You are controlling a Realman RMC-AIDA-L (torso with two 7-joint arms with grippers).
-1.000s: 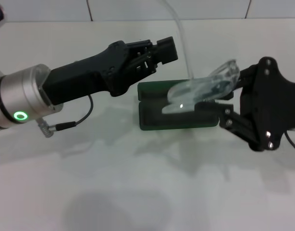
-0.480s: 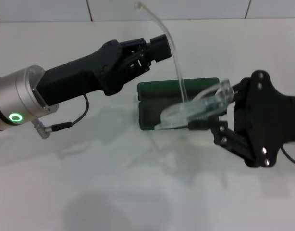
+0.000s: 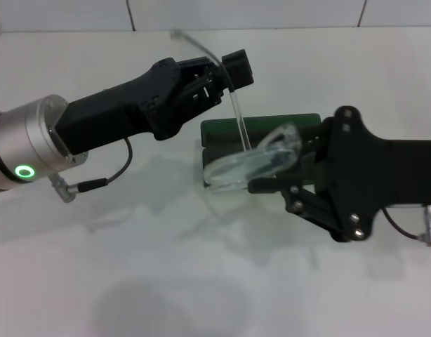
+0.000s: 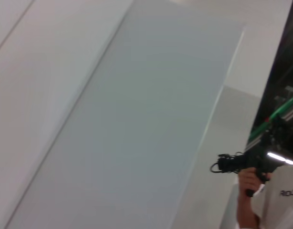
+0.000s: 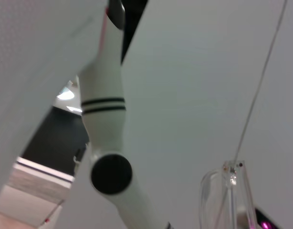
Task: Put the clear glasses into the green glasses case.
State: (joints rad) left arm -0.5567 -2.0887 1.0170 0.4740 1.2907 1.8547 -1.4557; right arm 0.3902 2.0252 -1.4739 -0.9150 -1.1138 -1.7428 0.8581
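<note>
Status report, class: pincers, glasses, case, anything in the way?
Right pincer holding clear glasses over the open green glasses case. Left pincer closed beside them. One temple arm sticks up.

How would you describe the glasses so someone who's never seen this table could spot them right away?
On the white table, find the green case between the two black arms. The glasses lie tilted across it, held by the right hand. They are fully see-through, with one thin arm sticking up past the left hand.
</note>
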